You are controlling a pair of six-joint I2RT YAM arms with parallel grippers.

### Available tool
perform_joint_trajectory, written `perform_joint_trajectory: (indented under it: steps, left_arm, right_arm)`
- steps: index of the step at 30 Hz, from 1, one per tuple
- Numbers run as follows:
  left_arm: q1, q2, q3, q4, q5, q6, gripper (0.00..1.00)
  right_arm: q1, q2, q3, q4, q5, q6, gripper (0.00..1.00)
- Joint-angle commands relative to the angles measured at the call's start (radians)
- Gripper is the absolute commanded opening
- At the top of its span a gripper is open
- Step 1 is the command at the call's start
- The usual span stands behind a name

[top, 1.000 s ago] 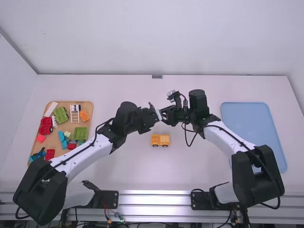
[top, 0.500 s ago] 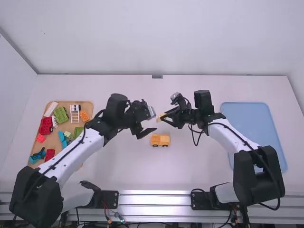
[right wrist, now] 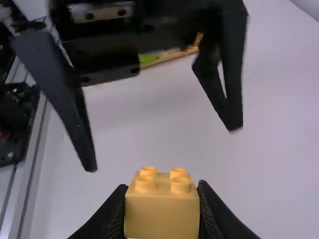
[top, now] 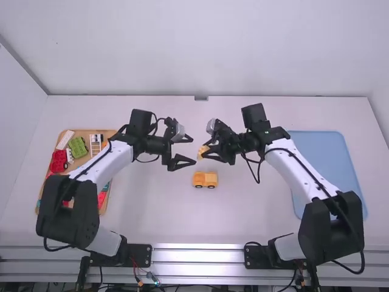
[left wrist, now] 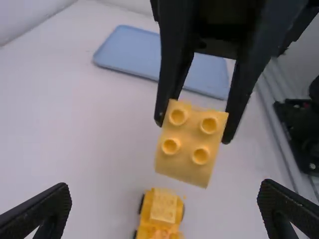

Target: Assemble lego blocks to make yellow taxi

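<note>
My left gripper (top: 189, 149) is open and holds nothing, just left of the yellow block; its open fingers also flank the left wrist view (left wrist: 164, 209). My right gripper (top: 207, 152) is shut on the yellow block (top: 203, 149), above the table's middle. In the right wrist view, that block (right wrist: 162, 211), studs showing, sits between the fingers of the right gripper (right wrist: 162, 209). In the left wrist view, the four-stud face of the block (left wrist: 190, 142) is turned to the camera. Below the grippers, the yellow car base (top: 205, 179) stands on its wheels on the table.
At the left, partly behind the left arm, lies a wooden tray (top: 104, 132) with a red block (top: 58, 160), a green block (top: 78, 147), a white ladder piece (top: 95, 143) and several other parts. A blue tray (top: 328, 164) lies at the right.
My left gripper has parted from the right one, opened and drawn back to the left. The block stays in the right gripper, which has shifted slightly. The car base has not moved.
</note>
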Motion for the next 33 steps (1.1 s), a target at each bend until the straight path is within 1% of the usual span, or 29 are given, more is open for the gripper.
perform_joint_trajectory:
  steps: [1,3,4,6,12,18,20,21,25,28,33]
  left_arm:
    - [-0.011,0.000,0.037,-0.003,0.105,0.036,0.99]
    - [-0.010,-0.001,0.038,-0.004,0.110,0.036,1.00]
    - [-0.006,-0.001,0.038,0.000,0.112,0.036,0.99]
    - [-0.013,-0.001,0.038,0.001,0.107,0.037,0.92]
    - [-0.016,-0.001,0.037,-0.001,0.085,0.036,0.81]
    - [-0.056,-0.001,0.037,-0.018,0.038,0.041,0.79]
    - [-0.074,-0.001,0.037,-0.014,0.004,0.040,0.71]
    - [-0.076,-0.001,0.037,-0.014,-0.003,0.040,0.68]
    - [-0.061,-0.001,0.038,-0.014,0.000,0.040,0.68]
    - [-0.032,-0.001,0.038,-0.015,0.036,0.040,0.69]
    - [-0.035,-0.001,0.038,-0.014,0.055,0.040,0.63]
  right_arm:
    - [0.012,-0.005,0.049,-0.029,-0.008,-0.129,0.08]
    - [0.019,-0.005,0.058,-0.042,0.008,-0.129,0.08]
    - [0.024,-0.006,0.058,-0.040,0.012,-0.129,0.08]
    - [0.030,-0.005,0.058,-0.040,0.009,-0.130,0.08]
    - [0.027,-0.005,0.058,-0.031,-0.002,-0.119,0.08]
    - [0.027,-0.005,0.058,-0.006,-0.002,-0.080,0.07]
    - [0.027,-0.005,0.057,-0.009,0.000,-0.080,0.06]
    - [0.027,-0.005,0.057,-0.011,0.003,-0.080,0.07]
    - [0.027,-0.005,0.057,-0.027,0.003,-0.100,0.06]
    - [0.027,-0.005,0.057,-0.037,0.003,-0.105,0.06]
    - [0.027,-0.005,0.057,-0.041,0.002,-0.125,0.06]
